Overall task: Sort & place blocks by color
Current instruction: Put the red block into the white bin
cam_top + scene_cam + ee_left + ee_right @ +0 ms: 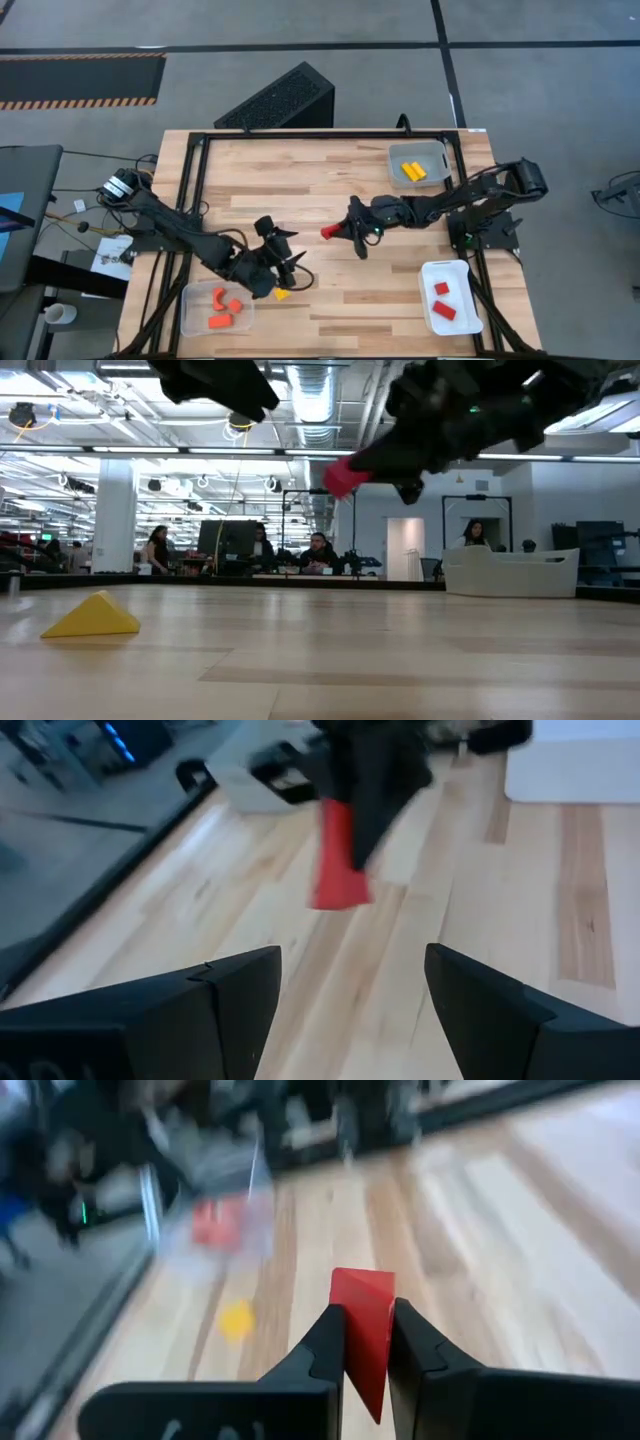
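Note:
My right gripper (342, 232) hangs above the table's middle, shut on a red wedge block (362, 1295), which also shows in the low view as the red block (342, 475). My left gripper (350, 990) is open with nothing between its fingers; it hangs left of the red block and faces it, and in the high view my left gripper (288, 252) is above the near left. A yellow wedge block (283, 294) lies flat on the table just near of the left gripper, and the same yellow block (92, 617) shows in the low view. My right gripper pinches the red wedge's two flat sides (364, 1342) between its two fingers. Its fingers (325, 1345) come about level from the table's right, pointing left. The block's thick end sticks out past the fingertips, and the block (342, 475) is lifted clear of the table.
A clear tray (200, 318) at the near left holds orange blocks (222, 308). A tray (432, 152) at the far right holds yellow blocks (413, 171). A white tray (462, 318) at the near right holds red blocks (443, 300). A black frame (190, 180) rims the table.

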